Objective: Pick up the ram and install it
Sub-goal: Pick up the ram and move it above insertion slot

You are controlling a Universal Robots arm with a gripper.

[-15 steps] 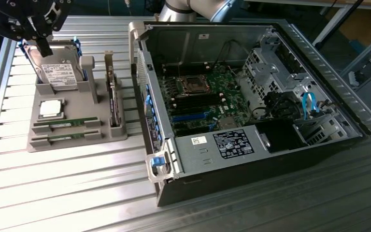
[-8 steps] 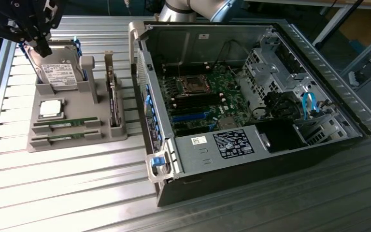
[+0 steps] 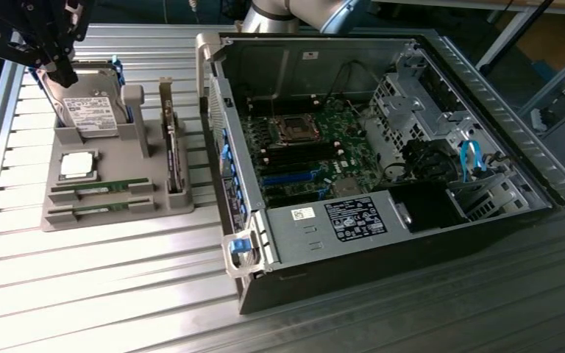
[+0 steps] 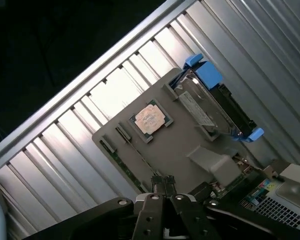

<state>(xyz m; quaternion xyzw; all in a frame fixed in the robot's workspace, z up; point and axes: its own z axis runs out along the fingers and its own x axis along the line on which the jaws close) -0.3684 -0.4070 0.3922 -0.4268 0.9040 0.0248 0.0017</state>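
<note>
Two ram sticks (image 3: 101, 189), slatted metal table (image 3: 115, 294)

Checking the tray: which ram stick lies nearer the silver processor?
The inner ram stick, directly beside the processor; the outer ram stick lies at the tray edge.

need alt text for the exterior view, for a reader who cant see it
A black gripper hangs above a hard drive held in a grey parts holder on a slatted metal table. The holder also carries a processor and two green ram sticks in slots; to the exterior view's right sits an open computer case showing its motherboard.
</note>
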